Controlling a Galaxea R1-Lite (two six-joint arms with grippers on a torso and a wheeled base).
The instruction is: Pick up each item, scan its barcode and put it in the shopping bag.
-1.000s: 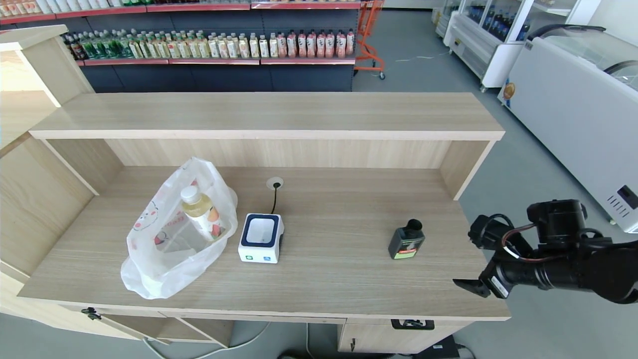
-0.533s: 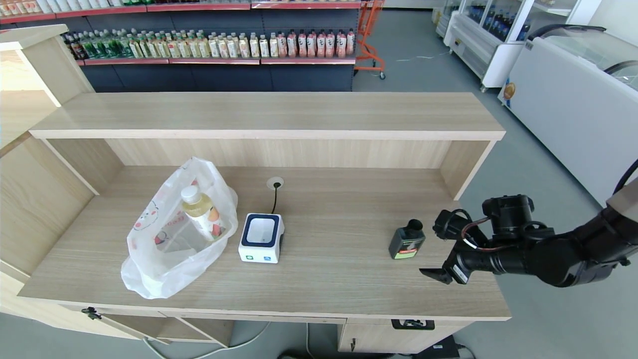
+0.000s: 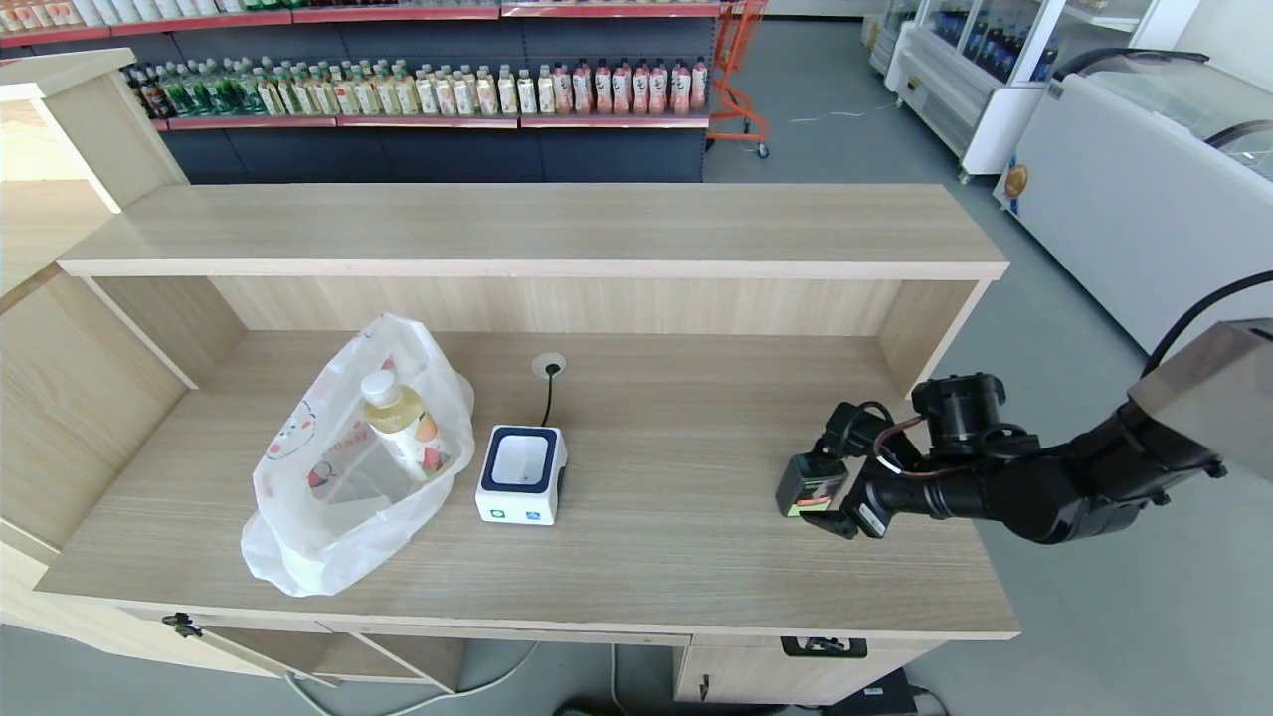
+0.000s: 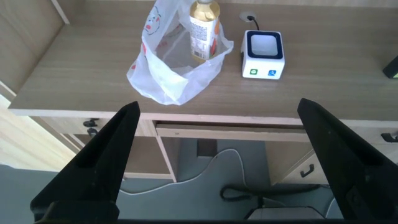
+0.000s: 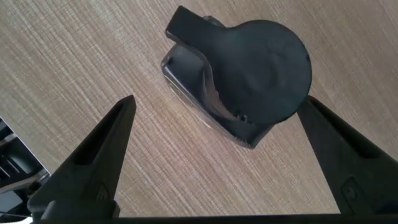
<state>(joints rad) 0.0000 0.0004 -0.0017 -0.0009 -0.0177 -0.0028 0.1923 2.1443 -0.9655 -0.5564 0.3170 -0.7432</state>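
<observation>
From the head view, the right gripper (image 3: pixel 833 475) sits around the small dark bottle (image 3: pixel 802 479), right of centre. I'd squeeze the flat-sided body, not the rounded cap.

Left wrist view: the left gripper (image 4: pixel 217 118) is spread, with the crinkly white shopping bag (image 4: pixel 158 78) at upper left.

Right wrist view: the fingers are wide apart, flanking the smooth black cap.

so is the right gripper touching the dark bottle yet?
Cannot tell. Right wrist view: the right gripper, jaws open, straddles the dark bottle; wood shows beside one jaw, the other overlaps the cap's edge. Head view overlaps them.
</observation>
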